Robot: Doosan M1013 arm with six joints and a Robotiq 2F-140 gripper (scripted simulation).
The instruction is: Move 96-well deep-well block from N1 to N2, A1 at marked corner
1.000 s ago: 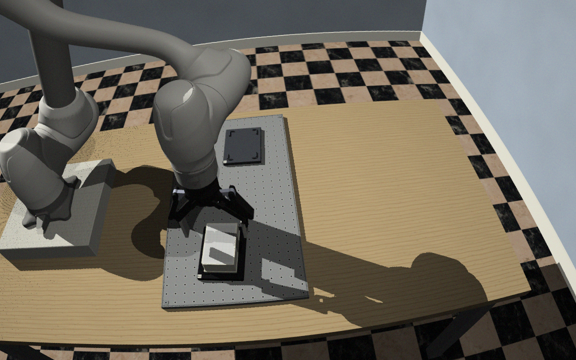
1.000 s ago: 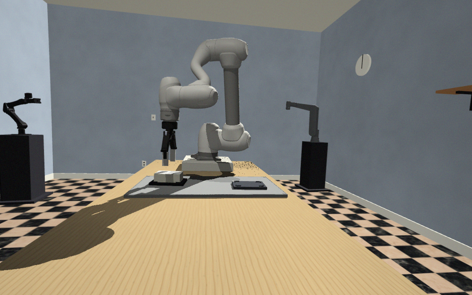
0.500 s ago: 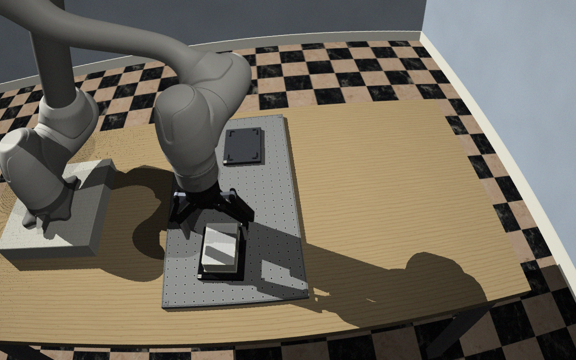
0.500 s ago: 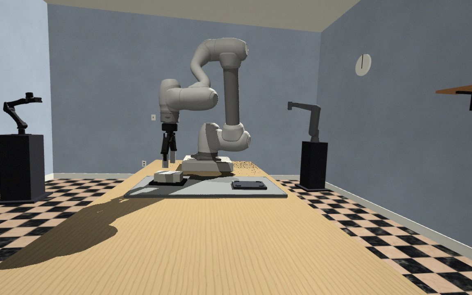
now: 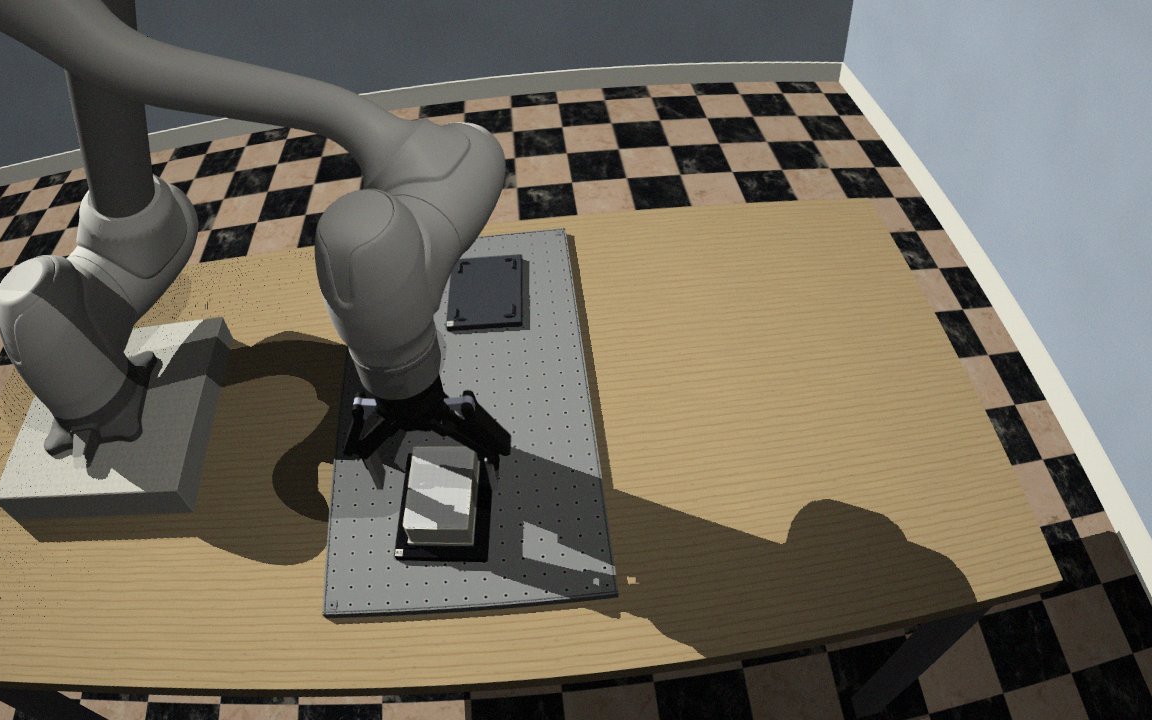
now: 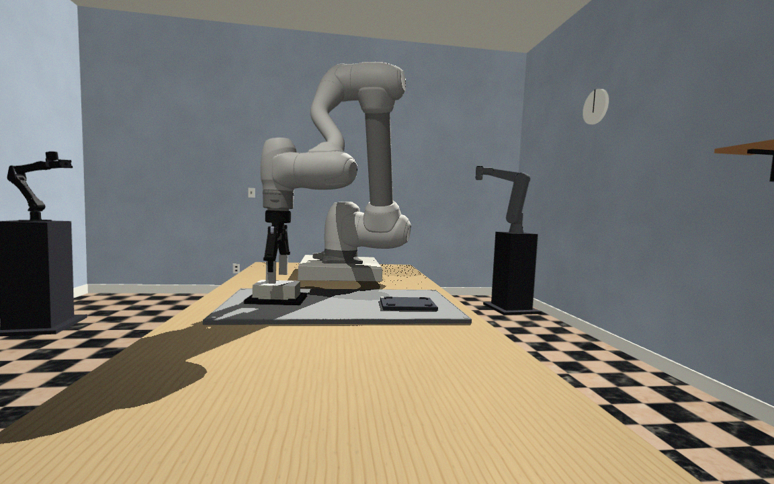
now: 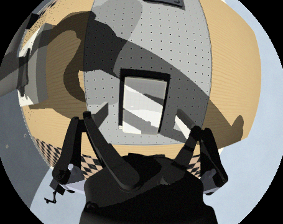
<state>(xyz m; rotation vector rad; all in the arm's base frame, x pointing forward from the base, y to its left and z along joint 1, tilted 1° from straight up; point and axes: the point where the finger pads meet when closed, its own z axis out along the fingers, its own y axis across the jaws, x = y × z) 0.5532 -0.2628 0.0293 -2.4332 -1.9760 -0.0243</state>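
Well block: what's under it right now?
The well block sits on a dark nest; only the nest's rim shows around it. The nest's corner locators and A1 mark are covered. The open hand hangs above.

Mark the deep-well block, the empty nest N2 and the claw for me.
deep-well block (image 5: 439, 494), top view, its upper face.
nest N2 (image 5: 485, 291), top view, middle of its dark plate.
claw (image 5: 426, 438), top view, midway between its open fingertips.
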